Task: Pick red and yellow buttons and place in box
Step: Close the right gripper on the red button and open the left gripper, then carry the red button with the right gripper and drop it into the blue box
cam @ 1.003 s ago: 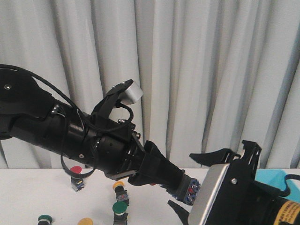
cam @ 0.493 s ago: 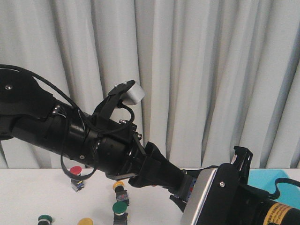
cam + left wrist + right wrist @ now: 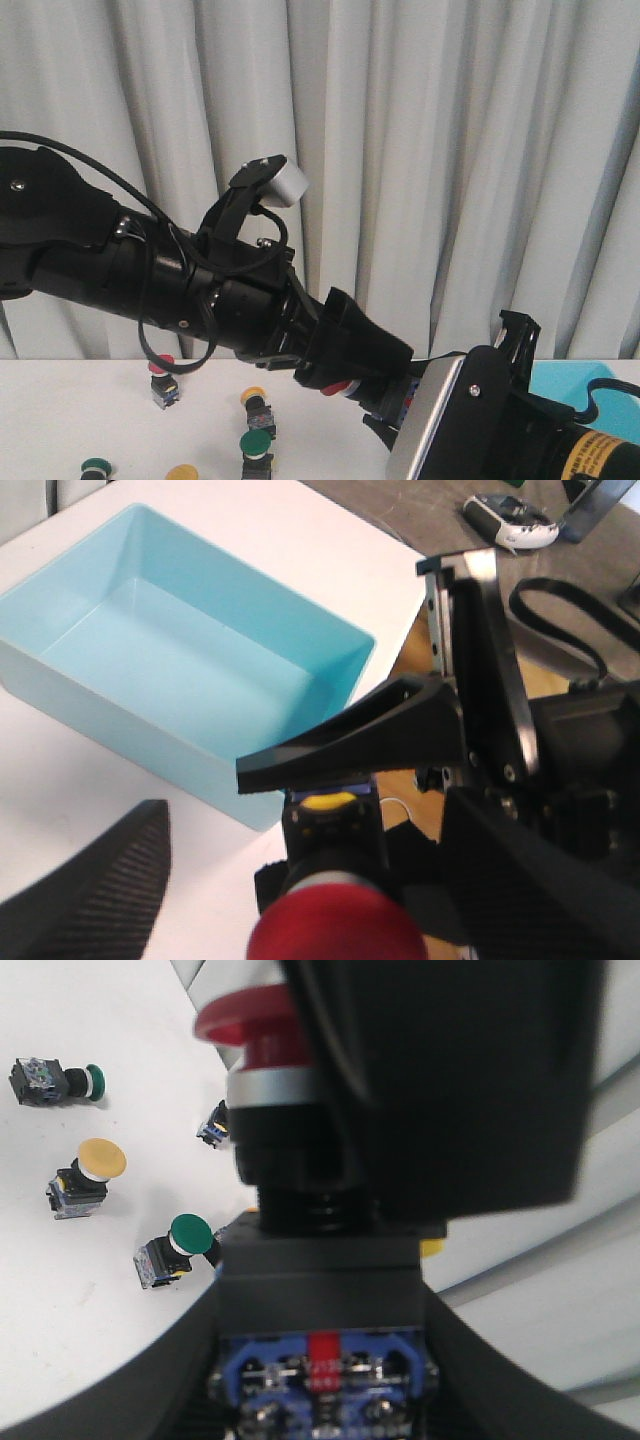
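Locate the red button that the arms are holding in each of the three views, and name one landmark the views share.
Front view: the held red button shows its cap under the left arm's tip, low and centre.
Left wrist view: its red cap fills the bottom centre, in front of the box.
Right wrist view: its cap sits at top centre, its black body below.
Shared landmark: the white table, seen in all three.
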